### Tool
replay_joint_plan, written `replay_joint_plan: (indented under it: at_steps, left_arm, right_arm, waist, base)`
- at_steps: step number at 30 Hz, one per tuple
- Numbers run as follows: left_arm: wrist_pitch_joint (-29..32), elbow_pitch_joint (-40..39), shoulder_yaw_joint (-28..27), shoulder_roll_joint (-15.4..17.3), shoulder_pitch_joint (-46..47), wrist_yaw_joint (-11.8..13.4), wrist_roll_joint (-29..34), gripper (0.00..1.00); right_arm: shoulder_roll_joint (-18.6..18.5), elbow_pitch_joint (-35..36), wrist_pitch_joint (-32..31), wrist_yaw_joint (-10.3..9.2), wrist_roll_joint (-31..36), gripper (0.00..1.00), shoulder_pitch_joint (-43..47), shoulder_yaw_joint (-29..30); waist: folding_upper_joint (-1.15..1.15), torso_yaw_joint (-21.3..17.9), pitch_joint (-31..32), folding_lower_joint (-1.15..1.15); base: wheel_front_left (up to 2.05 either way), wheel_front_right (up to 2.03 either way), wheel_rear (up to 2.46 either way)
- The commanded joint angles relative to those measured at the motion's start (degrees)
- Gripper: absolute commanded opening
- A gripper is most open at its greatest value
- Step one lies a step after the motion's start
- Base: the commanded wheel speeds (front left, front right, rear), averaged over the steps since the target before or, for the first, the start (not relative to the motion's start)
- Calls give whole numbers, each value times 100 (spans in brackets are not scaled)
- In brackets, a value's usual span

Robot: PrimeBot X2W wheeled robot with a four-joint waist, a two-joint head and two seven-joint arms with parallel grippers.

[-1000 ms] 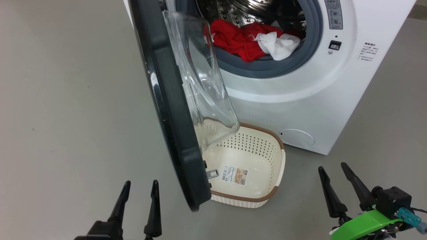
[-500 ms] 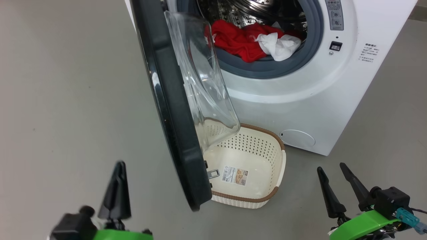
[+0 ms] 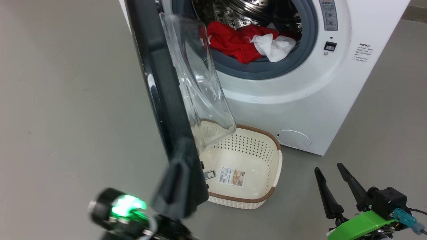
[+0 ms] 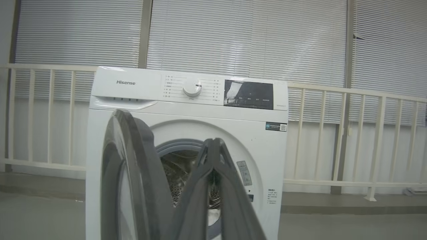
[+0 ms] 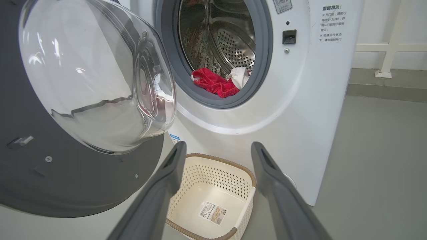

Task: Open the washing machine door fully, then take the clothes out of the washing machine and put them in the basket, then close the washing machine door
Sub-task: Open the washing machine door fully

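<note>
My left hand [image 4: 213,144] is pinched shut, bottom centre, beside the black-rimmed round glass door [image 4: 130,160]. My right hand [image 3: 328,167] gapes wide, lower right.

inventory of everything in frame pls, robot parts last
white front-loading washing machine: 1, white, on grey floor
round black-rimmed glass-bowl door: 1, black/clear, swung open, hinged left
red fabric garments: count unclear, red, inside machine's opening
white cloth: 1, white, beside them
cream perforated plastic basket, brown rim: 1, cream, floor before machine
white railing: 1, white, behind machine
left tool: 1, dark, shut, near door's lower edge
right tool: 1, dark, open, lower right
</note>
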State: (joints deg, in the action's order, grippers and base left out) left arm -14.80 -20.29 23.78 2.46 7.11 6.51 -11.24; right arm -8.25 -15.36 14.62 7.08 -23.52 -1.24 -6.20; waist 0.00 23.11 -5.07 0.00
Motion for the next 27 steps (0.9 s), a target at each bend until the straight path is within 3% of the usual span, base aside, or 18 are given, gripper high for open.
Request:
replay_joint_plan:
  at_steps: [1,8,12,27]
  left_arm:
    - [-20,-37,16,42,68,-29,-42,0]
    - [-20,997,726,42,-94,-254,-615,0]
    - [-20,1721,647,42,-81,-260,-828,0]
    - [-20,2794,104,42,198,-198,-1439,0]
  right_arm:
    - [-38,144,38,41,80,100,-141,-130]
    - [-17,153,38,41,141,100,-143,-155]
    - [-8,149,38,41,155,100,-134,-171]
    - [6,139,38,41,155,100,-121,-240]
  waist:
    - [0,-11,3,0]
    - [0,-72,-7,0]
    - [0,-107,0,0]
    - [0,-91,-15,0]
  base:
    - [0,0,0]
    - [0,0,0]
    - [0,0,0]
    - [0,0,0]
